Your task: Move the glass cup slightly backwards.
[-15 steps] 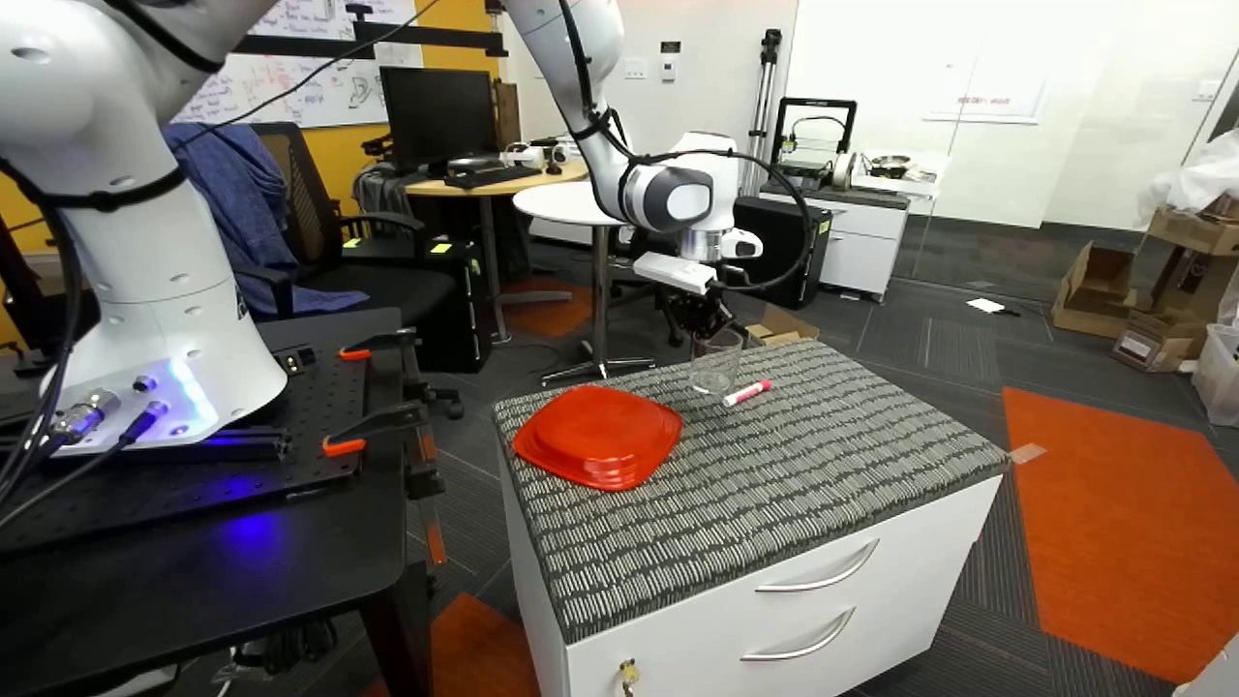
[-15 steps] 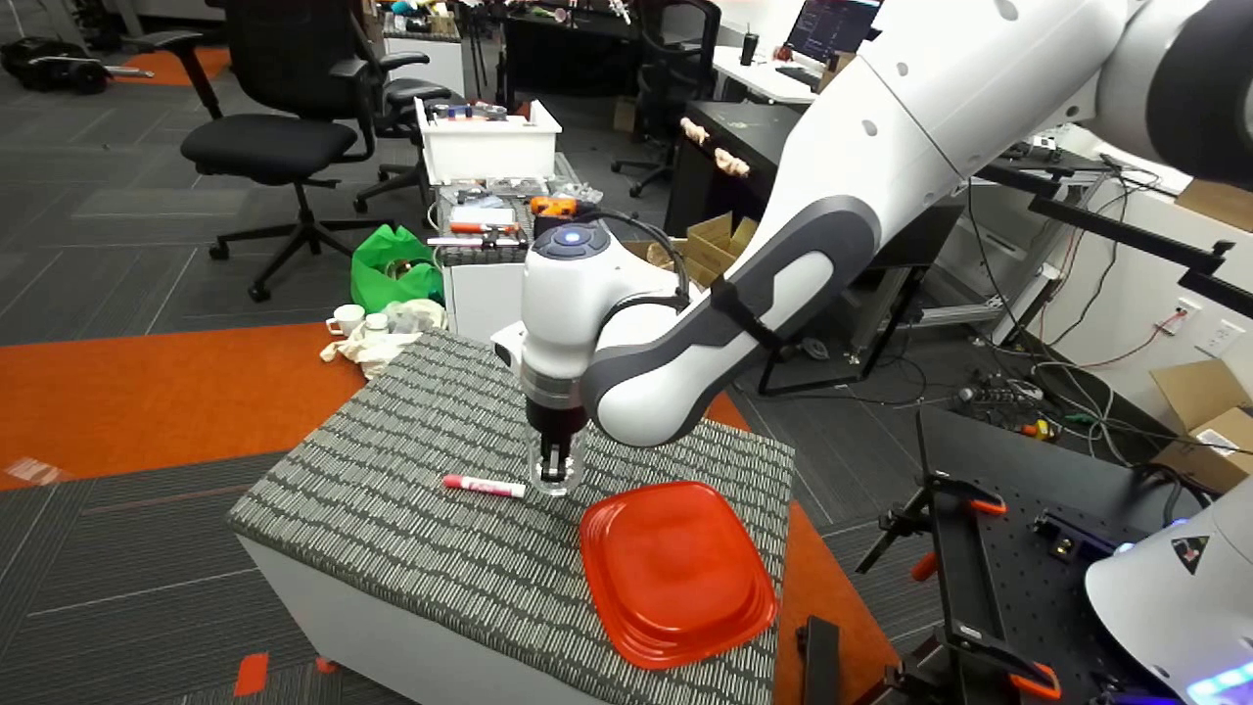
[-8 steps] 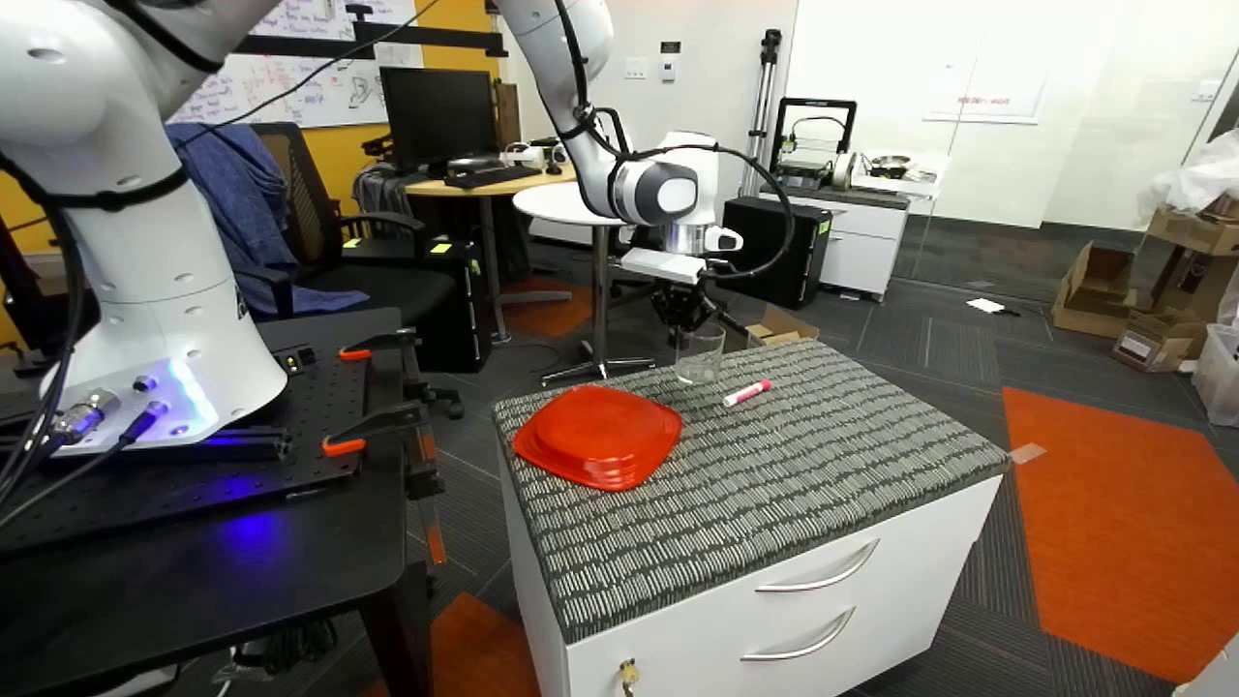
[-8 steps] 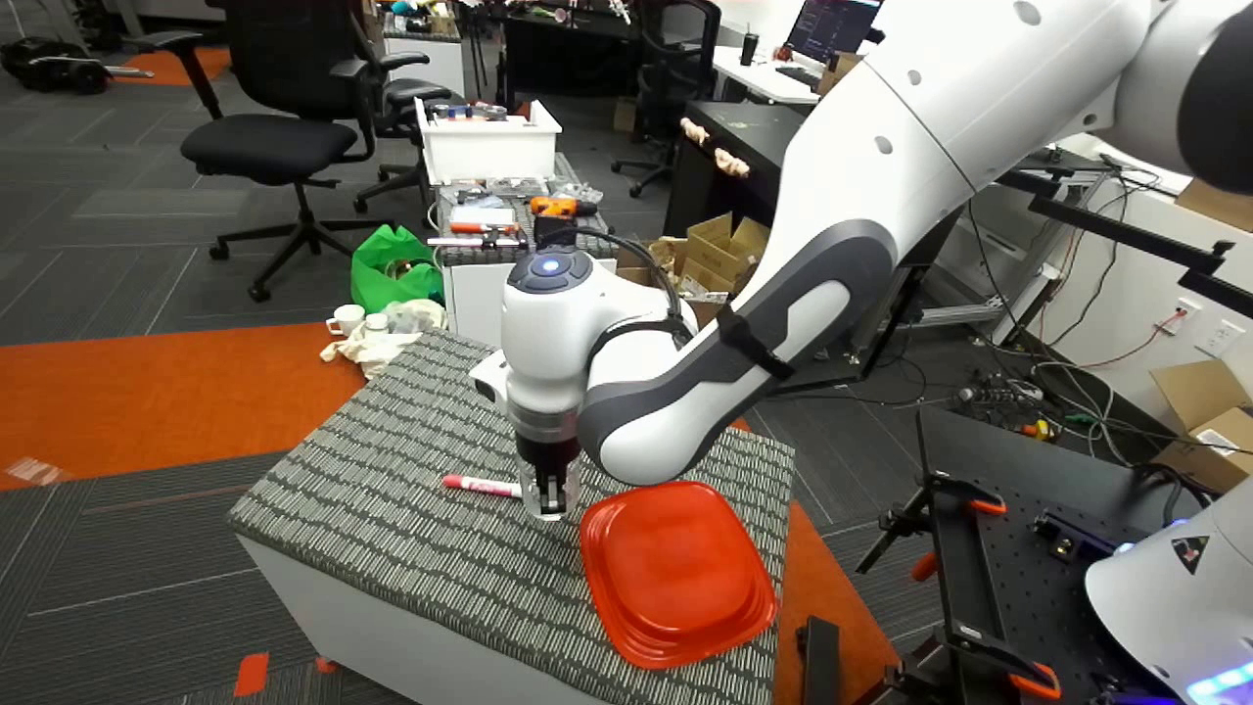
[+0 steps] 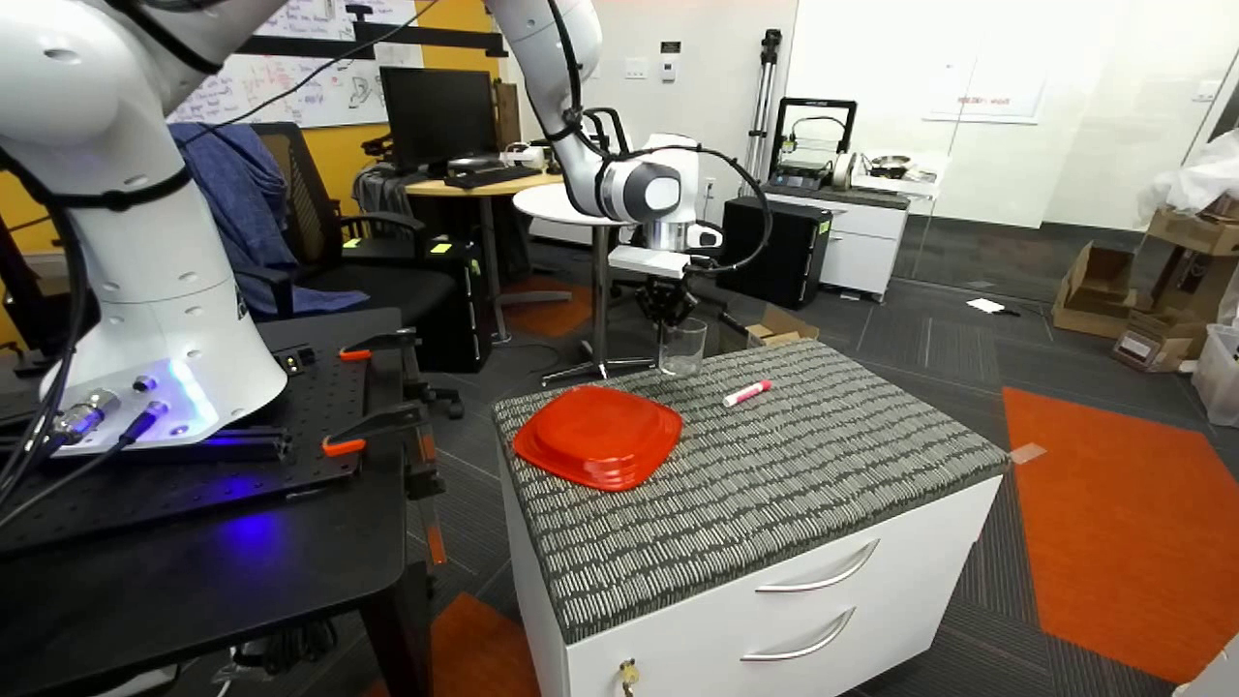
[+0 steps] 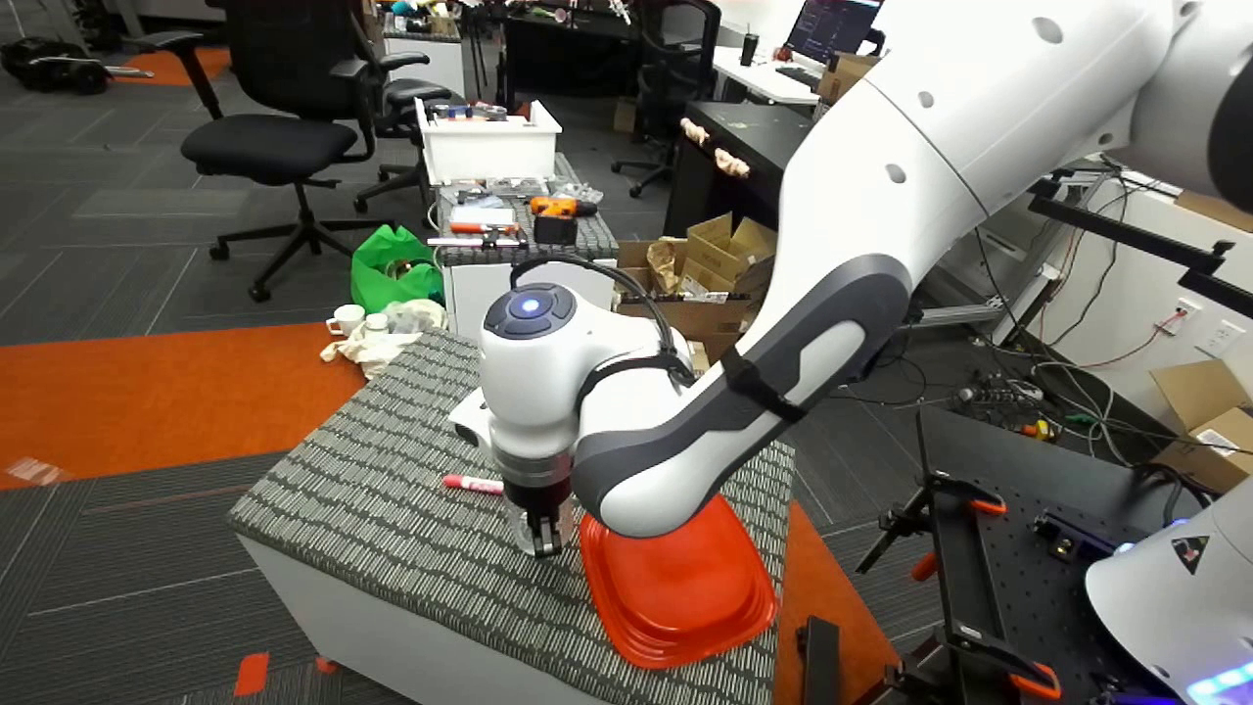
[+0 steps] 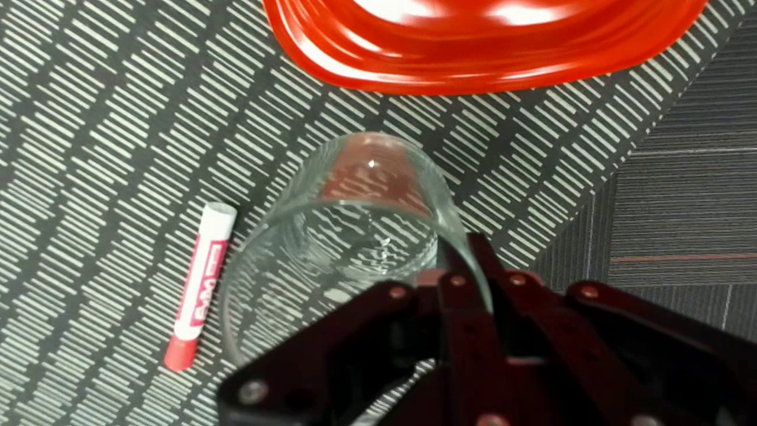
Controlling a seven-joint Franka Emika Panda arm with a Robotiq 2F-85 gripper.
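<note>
The glass cup [image 5: 683, 350] is a small clear tumbler over the patterned cabinet top, near its far edge in this exterior view. My gripper [image 5: 668, 327] is shut on the cup's side wall. In the wrist view the cup [image 7: 372, 171] stands open end toward the camera, and the fingers [image 7: 470, 260] pinch its right wall, one inside and one outside. In an exterior view the cup [image 6: 519, 527] is a faint outline around the dark fingers [image 6: 544, 537]. I cannot tell whether its base touches the surface.
A red plastic bowl [image 5: 605, 431] lies upside down on the patterned cabinet top [image 5: 774, 465]; it also shows in the wrist view [image 7: 473, 59]. A pink-and-white marker [image 7: 201, 287] lies beside the cup. The cabinet edge and floor [image 7: 680, 219] are near the gripper's outer side.
My gripper and the cup have moved together, away from the marker, toward the far edge in one exterior picture and nearer the camera in the opposite one. Bowl and marker stayed still.
</note>
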